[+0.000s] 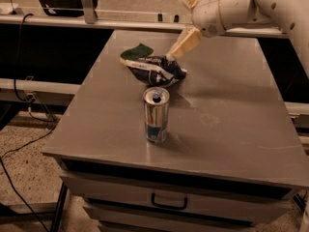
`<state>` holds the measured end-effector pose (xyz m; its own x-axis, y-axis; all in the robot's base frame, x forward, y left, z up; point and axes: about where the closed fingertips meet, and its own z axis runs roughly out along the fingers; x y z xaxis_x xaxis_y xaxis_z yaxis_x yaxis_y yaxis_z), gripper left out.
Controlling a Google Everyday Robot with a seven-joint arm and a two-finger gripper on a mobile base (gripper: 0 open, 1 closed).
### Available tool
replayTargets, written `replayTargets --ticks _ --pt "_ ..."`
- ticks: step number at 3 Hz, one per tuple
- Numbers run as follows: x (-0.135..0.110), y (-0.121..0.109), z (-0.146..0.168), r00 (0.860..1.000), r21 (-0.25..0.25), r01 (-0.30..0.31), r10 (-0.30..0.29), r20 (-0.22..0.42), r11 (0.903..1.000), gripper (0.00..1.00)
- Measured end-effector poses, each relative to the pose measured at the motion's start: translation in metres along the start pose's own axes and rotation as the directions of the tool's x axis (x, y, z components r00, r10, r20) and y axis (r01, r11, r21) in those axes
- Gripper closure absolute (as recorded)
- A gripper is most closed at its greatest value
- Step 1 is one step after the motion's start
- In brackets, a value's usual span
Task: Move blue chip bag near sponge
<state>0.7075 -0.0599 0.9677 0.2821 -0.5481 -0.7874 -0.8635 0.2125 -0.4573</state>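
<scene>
1. The blue chip bag (155,70) lies crumpled on the desk (231,110). Its far-left edge touches or overlaps the sponge (136,51), which sits at the bag's 11 o'clock. By that, the placing looks done.
2. The end effector (177,29) is at the bag's 2 o'clock, fingers spread apart with nothing between them. The lower finger (186,41) points its tip at the bag's upper right corner; whether it touches the foil I cannot tell.
3. The step in hand, as I judge it, is pulling clear. A lift up and out toward 2 o'clock would be best, so the finger does not drag the foil off the sponge.
4. The silver-and-blue drink can (157,114) stands upright just beside the bag at its 6 o'clock. A sweep that way could tip it.
5. The white arm (270,4) reaches in from 2 o'clock over the desk's far edge, with the wrist bent down toward the bag.
</scene>
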Motion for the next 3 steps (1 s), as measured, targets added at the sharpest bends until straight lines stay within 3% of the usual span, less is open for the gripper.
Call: replayTargets --ticks 2,3 --pt "-0.002 0.011 -0.013 1.000 -0.096 -0.004 0.004 -0.004 0.9954 0.00" --pt "-0.002 0.014 -0.014 1.000 -0.108 -0.003 0.003 -0.004 0.9941 0.00"
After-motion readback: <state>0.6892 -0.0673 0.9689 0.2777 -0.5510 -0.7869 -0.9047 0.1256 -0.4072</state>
